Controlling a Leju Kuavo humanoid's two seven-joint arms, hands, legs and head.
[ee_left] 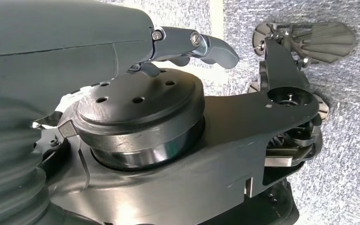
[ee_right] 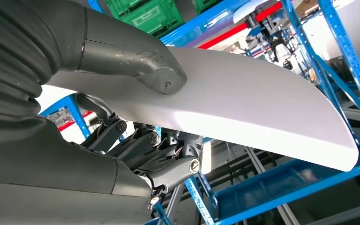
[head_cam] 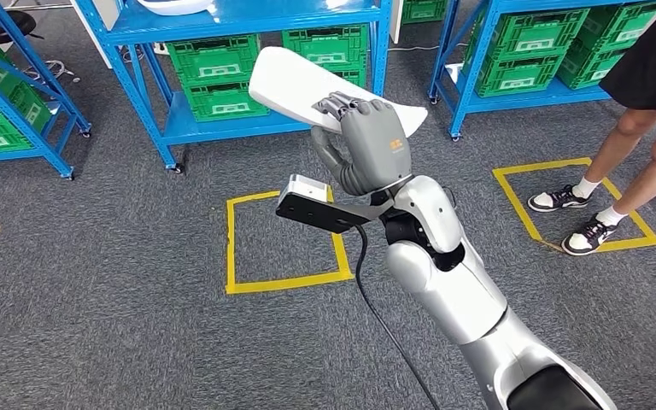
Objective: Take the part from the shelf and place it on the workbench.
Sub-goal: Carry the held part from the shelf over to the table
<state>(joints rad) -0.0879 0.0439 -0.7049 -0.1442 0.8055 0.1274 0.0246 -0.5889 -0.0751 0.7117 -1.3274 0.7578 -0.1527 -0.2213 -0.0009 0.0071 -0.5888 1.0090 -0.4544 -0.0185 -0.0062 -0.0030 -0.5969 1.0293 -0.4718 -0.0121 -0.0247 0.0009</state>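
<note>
A long, flat white part (head_cam: 295,81) is held up in the air in front of the blue shelf (head_cam: 239,17). My right hand (head_cam: 367,145) grips it near one end, thumb on one face and fingers on the other. In the right wrist view the white part (ee_right: 243,98) runs across the picture with the thumb (ee_right: 136,63) pressed on it and the fingers (ee_right: 168,164) curled beneath. My left hand (ee_left: 122,47) hangs low over grey carpet; a finger (ee_left: 201,44) is bent inward and nothing is in the hand.
Blue shelves hold green crates (head_cam: 218,73) on their lower levels. Another white part (head_cam: 175,5) lies on the upper shelf. Yellow tape squares (head_cam: 286,243) mark the grey carpet. A person (head_cam: 641,102) in dark clothes and sneakers stands at the right.
</note>
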